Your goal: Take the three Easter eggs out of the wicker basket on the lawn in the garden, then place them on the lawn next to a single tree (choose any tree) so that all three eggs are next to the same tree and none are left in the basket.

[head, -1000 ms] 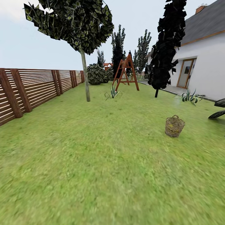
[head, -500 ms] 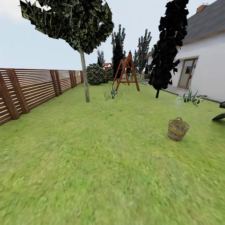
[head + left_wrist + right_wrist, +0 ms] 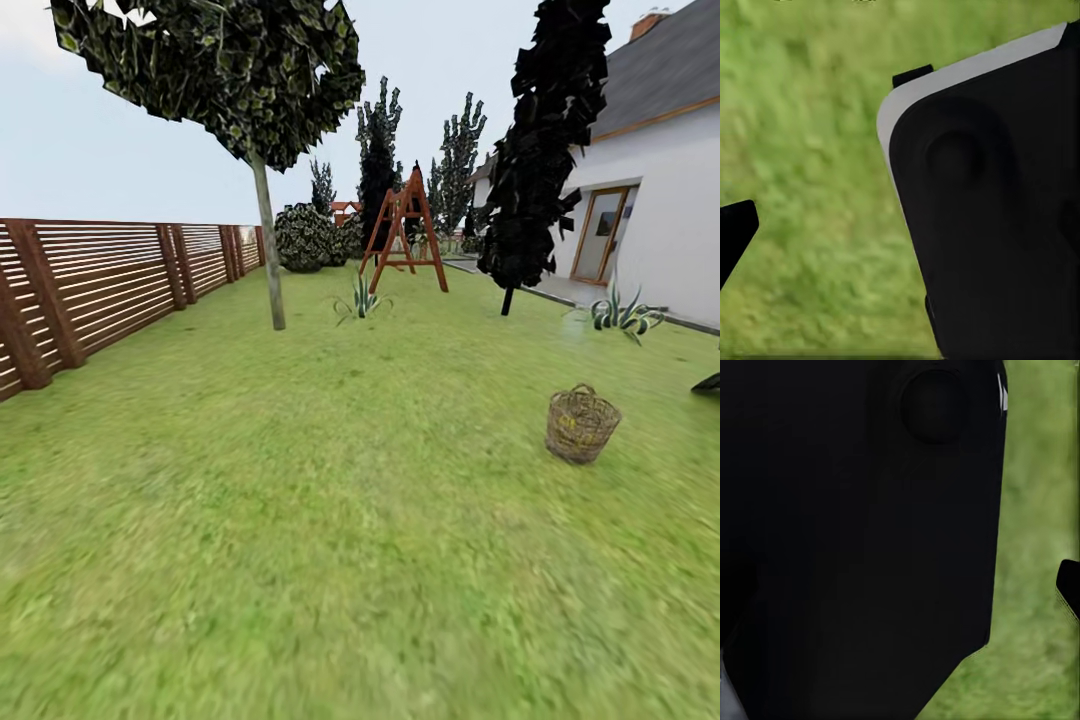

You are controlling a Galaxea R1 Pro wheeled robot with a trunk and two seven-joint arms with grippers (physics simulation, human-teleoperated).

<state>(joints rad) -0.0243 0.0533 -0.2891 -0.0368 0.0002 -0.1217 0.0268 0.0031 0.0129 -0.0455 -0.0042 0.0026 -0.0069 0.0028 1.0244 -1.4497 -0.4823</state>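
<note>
I was on the approach leg: the small round brown open-weave wicker basket stood upright on the mottled green lawn ahead and to my right, a yellowish patch inside hinting at the eggs, though I could not count 3. The tree with the pale leaning trunk stood well apart from it, near the brown slatted wooden fence. From the wrist views I could not tell whether either claw was wide or narrow; next I judged I needed to drive close to the basket.
</note>
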